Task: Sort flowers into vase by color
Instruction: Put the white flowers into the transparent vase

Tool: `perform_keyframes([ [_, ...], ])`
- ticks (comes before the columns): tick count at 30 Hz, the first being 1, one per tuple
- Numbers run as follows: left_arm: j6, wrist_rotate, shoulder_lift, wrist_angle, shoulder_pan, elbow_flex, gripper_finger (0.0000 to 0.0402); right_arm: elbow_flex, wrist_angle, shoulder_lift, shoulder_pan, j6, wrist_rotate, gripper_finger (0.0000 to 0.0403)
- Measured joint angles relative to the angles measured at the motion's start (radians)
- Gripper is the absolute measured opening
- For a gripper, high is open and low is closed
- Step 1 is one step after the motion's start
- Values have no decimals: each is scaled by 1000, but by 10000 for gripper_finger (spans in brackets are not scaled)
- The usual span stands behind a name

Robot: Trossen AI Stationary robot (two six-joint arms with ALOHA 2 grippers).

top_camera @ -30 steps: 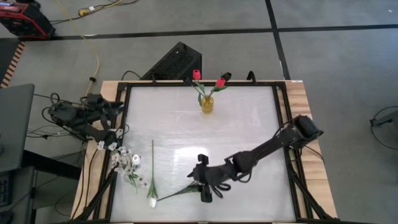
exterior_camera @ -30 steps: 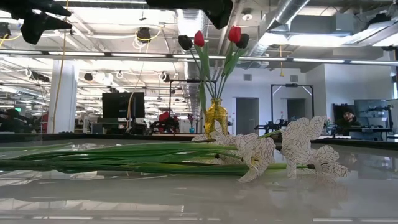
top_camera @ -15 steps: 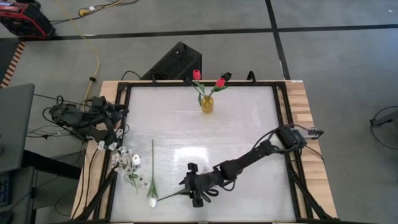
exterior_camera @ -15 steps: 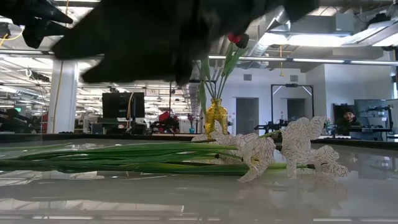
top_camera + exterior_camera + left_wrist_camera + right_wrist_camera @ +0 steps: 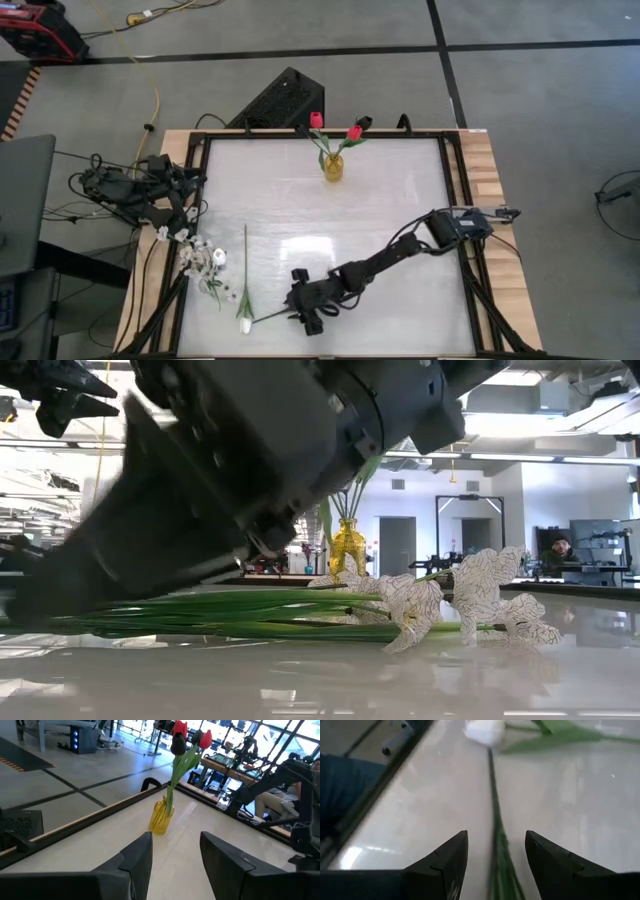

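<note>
A white tulip lies near the table's near-left corner, its bud [image 5: 245, 325] at the near end and its green stem [image 5: 275, 316] running toward the far edge. My right gripper [image 5: 299, 306] is open and low over another flower's stem. In the right wrist view its fingers stand on either side of the stem [image 5: 495, 840], with its bare end ahead; I cannot tell whether they touch it. A spray of tiny white blossoms [image 5: 205, 262] lies flat at the left. A yellow vase [image 5: 332, 167] at the far edge holds red tulips [image 5: 316, 120]. My left gripper [image 5: 188, 200] is open at the table's left edge.
In the low view my right arm [image 5: 200, 490] fills the left and middle, above the lying stems [image 5: 200, 615] and white blossoms [image 5: 470, 600]. The table has a black frame [image 5: 455, 190] on wooden side boards. A black case [image 5: 275, 100] stands beyond the far edge.
My right gripper has gone toward the table's left and near edges and down, from the table's near middle to the stem beside the white tulip, with its fingers open. The flowers lie where they were.
</note>
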Motion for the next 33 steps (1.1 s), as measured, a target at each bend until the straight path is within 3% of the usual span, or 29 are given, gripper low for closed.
perform_keyframes([
  [8,0,0,0,-1,0,0,152,3,-128,-3,0,-5,61,199],
  [12,0,1,0,-1,0,0,152,4,-171,-6,2,-24,68,137],
  [16,0,1,0,-1,0,0,152,8,-185,-10,5,-115,71,42],
  [19,0,3,0,-1,0,0,152,20,-234,-29,5,-207,85,29],
  [23,-52,29,0,1,0,0,152,30,-400,-117,22,-309,208,31],
  [26,-86,54,0,21,0,0,147,34,-498,-214,44,-376,382,29],
  [29,-89,60,0,46,0,0,140,37,-541,-283,52,-443,552,29],
  [33,-75,59,2,97,0,0,130,36,-564,-332,42,-566,689,29],
])
